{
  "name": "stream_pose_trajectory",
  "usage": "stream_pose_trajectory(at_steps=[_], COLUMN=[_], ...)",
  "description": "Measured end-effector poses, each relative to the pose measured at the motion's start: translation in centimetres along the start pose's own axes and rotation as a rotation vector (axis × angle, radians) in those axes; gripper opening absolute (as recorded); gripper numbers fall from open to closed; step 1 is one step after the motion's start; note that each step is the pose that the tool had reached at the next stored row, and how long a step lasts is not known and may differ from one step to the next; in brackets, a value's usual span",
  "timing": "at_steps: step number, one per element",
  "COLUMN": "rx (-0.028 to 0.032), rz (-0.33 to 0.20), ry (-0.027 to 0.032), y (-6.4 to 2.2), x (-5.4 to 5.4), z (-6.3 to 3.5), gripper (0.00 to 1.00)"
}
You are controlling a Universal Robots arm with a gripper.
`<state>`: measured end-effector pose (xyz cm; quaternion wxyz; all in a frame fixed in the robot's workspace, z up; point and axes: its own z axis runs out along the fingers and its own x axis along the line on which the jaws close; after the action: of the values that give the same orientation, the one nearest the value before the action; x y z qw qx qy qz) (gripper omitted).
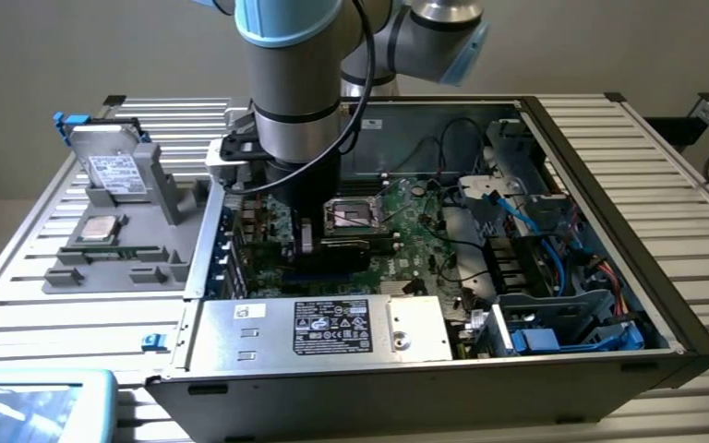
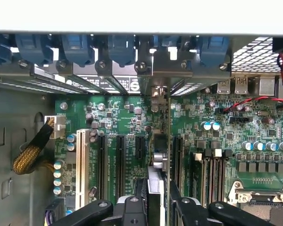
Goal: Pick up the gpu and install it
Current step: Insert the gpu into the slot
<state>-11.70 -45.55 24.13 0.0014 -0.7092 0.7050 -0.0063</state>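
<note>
Already the gpu (image 2: 155, 188) is out of the grey holder tray (image 1: 121, 263) beside the computer case (image 1: 626, 277) and stands edge-on over the motherboard (image 2: 127, 127), its bracket end toward the case's rear slot covers (image 2: 108, 52). The gripper (image 2: 155, 207) is clamped on it. Judging by the expansion slots (image 2: 120, 160) alongside, seating looks close but unconfirmed.

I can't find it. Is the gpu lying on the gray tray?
No, the gripper holds the gpu on edge over the motherboard slots.
</note>
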Motion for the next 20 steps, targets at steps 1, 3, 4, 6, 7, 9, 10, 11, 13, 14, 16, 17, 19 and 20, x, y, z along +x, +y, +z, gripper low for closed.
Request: stream_pose_trajectory(at_steps=[1,3,4,6,7,9,10,11,13,14,16,17,19,20], rx=[-0.0001,-0.0001,0.0,0.0001,0.0,0.0001,0.0,0.0,-0.0001,-0.0001,-0.0001,0.0,0.0,0.0], rz=[0.0,-0.004,-0.007,-0.011,-0.012,-0.013,-0.014,-0.014,-0.014,-0.015,-0.015,-0.015,-0.015,-0.015], ry=[0.0001,0.0,-0.0009,-0.001,-0.001,-0.001,-0.001,-0.001,-0.0007,-0.0008,-0.0009,-0.0009,-0.0009,-0.0009], y=[0.0,0.03,0.03,0.03,0.03,0.03,0.03,0.04,0.04,0.04,0.04,0.04,0.04,0.04], x=[0.0,0.03,0.07,0.08,0.08,0.08,0.08,0.08,0.09,0.09,0.09,0.09,0.09,0.09], z=[0.0,0.0,0.01,0.01,0.01,0.01,0.01,0.01,0.03,0.06,0.09,0.1,0.11,0.11], gripper=[0.29,0.29,0.29,0.29,0.29,0.29,0.29,0.29,0.29,0.29,0.29,0.29,0.29,0.29])
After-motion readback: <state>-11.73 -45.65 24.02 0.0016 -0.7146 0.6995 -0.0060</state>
